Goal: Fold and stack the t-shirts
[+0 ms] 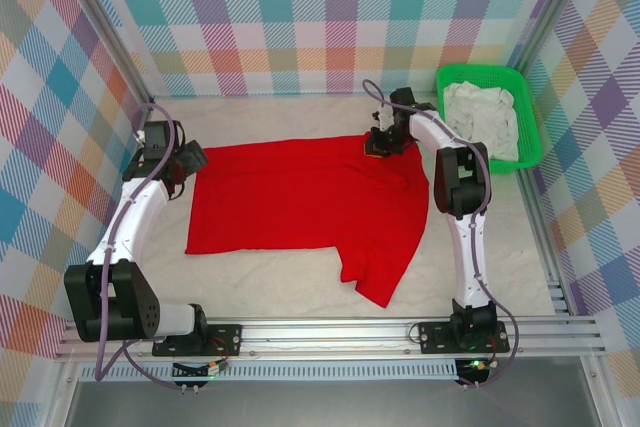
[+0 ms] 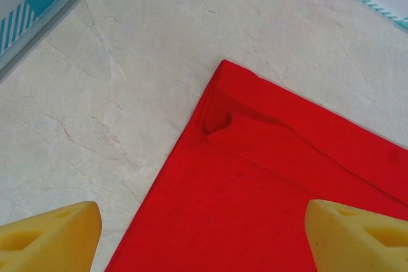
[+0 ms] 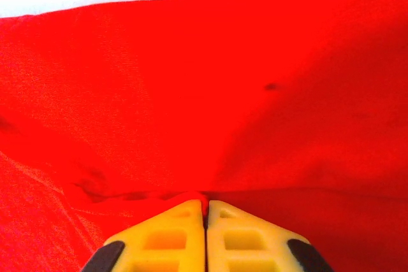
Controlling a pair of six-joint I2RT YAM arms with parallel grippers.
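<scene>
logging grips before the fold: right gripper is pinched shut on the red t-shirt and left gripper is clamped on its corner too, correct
Not quite: the left gripper is open, not clamped; the left wrist view shows its jaws wide apart above the red t-shirt. The right gripper is indeed pinched shut on it.

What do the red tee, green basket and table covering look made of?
Red tee: soft matte knit cloth, probably cotton; it creases and puckers near its corner. Green basket: looks like moulded plastic, going by the lattice walls and stiff rim. Table covering: off-white matte sheet with fine wrinkles, maybe cloth or paper; I can't tell which.
</scene>
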